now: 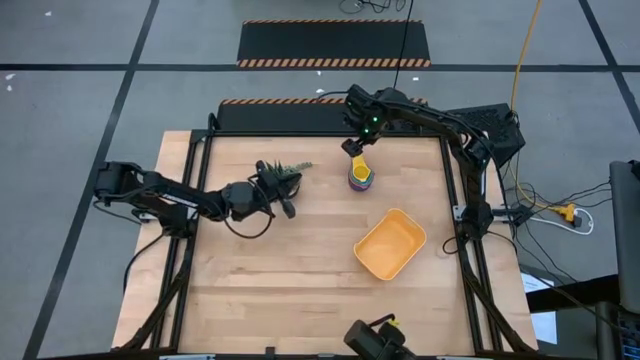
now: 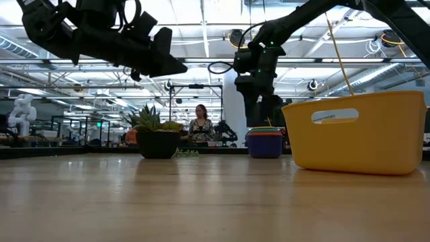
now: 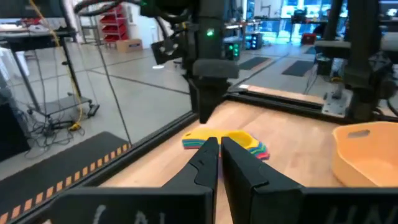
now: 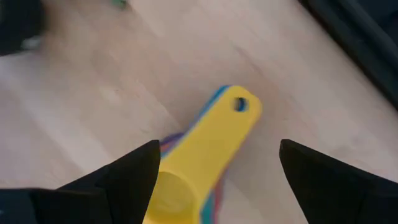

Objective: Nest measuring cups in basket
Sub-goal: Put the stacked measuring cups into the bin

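So, measuring cups (image 1: 360,178): all stacked into one pile on the bare wood, upper middle of the high view, yellow one on top with its handle (image 4: 214,134) sticking out over the other colours' handles
Stack from the low view (image 2: 265,142): sits right of centre, red, green and blue layers showing, just left of the basket in that frame
Basket (image 1: 390,244): orange-yellow tray, right of centre in the high view, below and a bit right of the cups, clearly apart from them, looks like nothing is in it
Right gripper (image 1: 355,147): hangs right over the stack, fingers spread wide on either side of the yellow handle in the right wrist view, not touching it, holding nothing
Left gripper (image 1: 287,207): out over the table, left of centre in the high view, fingers (image 3: 207,163) pressed nearly together with just a sliver between them, nothing in them, well away from the cups
Potted plant (image 1: 280,172): spiky green thing in a dark pot, just above the left gripper in the high view
Table (image 1: 300,290): light wood
Background: a person (image 2: 200,126) is far back in the room, middle of the low view
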### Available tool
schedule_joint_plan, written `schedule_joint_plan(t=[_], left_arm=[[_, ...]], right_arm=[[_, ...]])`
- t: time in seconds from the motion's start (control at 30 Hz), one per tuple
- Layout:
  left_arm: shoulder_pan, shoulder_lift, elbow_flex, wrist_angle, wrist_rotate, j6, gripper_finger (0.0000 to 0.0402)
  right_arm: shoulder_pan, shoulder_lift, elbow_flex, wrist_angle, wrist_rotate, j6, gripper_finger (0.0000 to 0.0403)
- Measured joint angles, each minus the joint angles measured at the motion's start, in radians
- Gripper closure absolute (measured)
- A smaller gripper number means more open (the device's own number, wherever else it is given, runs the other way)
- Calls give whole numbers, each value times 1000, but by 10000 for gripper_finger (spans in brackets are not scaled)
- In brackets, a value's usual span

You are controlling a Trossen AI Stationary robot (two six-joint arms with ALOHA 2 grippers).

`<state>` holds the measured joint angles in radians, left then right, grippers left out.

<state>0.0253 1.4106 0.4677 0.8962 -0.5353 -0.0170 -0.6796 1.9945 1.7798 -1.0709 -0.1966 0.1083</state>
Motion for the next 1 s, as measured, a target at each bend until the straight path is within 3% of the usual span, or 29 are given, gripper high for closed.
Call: schedule_joint_plan(t=[0.33, 0.8, 1.0], left_arm=[[-48, -12, 43, 2, 2, 67, 380], [-47, -11, 47, -23, 45, 381, 380], [-47, -11, 47, -10, 47, 440, 380]], right_arm=[[13, 0, -11, -6, 39, 39, 80], [27, 0, -11, 0, 36, 273, 80], [37, 0, -11, 36, 41, 333, 80]])
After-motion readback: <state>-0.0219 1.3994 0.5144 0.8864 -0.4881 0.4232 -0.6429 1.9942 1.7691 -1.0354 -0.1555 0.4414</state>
